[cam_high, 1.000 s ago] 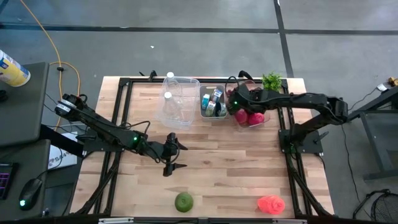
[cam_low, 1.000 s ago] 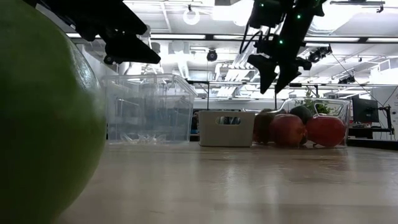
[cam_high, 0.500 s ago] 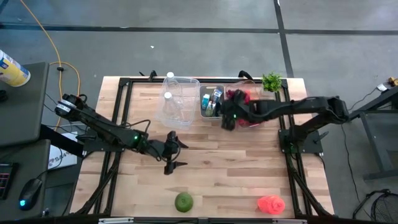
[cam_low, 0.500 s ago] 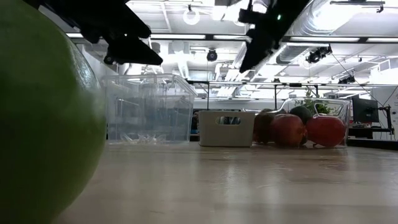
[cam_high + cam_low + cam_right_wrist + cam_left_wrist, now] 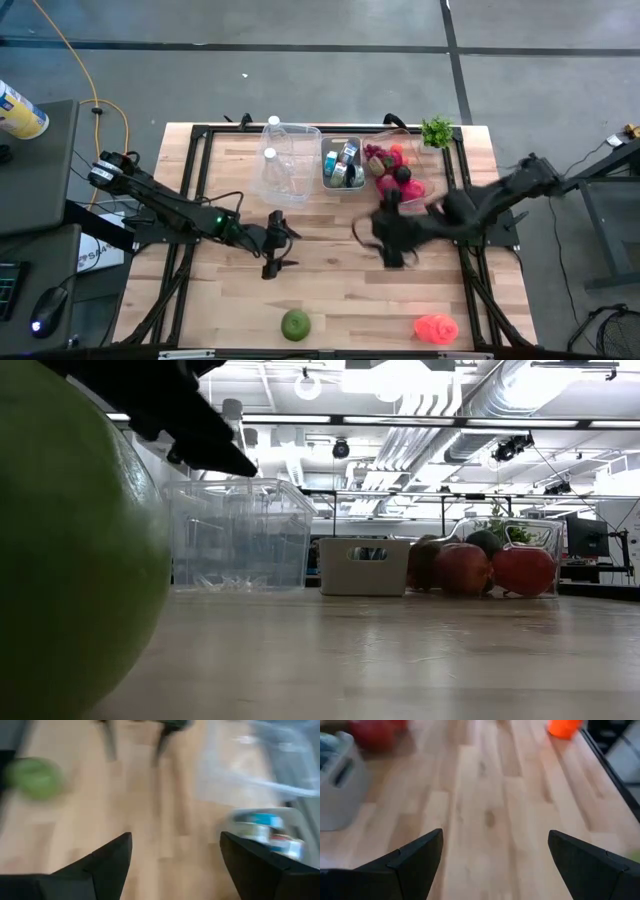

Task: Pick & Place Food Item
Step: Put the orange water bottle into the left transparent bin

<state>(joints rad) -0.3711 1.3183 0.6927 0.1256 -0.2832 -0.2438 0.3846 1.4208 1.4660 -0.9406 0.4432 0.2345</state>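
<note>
High view, going left to right: the left gripper [image 5: 275, 250] hangs over the middle of the surface [image 5: 330, 290] with its jaws spread and nothing between them, much where it was a second ago. The green fruit [image 5: 295, 324] lies near the surface's front edge, ahead of and a little to one side of those jaws, well apart from them. Farther right, the clear bin [image 5: 285, 160], the small grey caddy [image 5: 342, 163] and the clear food tray [image 5: 398, 172] with red and dark fruit stand in a row along the back. The change is on the right: a second ago the right gripper [image 5: 385, 235] was over the food tray, and it has since swung out over the open middle of the surface, blurred by its own motion. Its wrist view shows jaws apart with bare wood between them, so it appears to carry nothing. The orange-red item [image 5: 436, 327] sits at the front right, beyond those jaws. My reading is that the right arm has left the tray empty-handed and is heading for one of the loose front items; no pick has yet begun.
</note>
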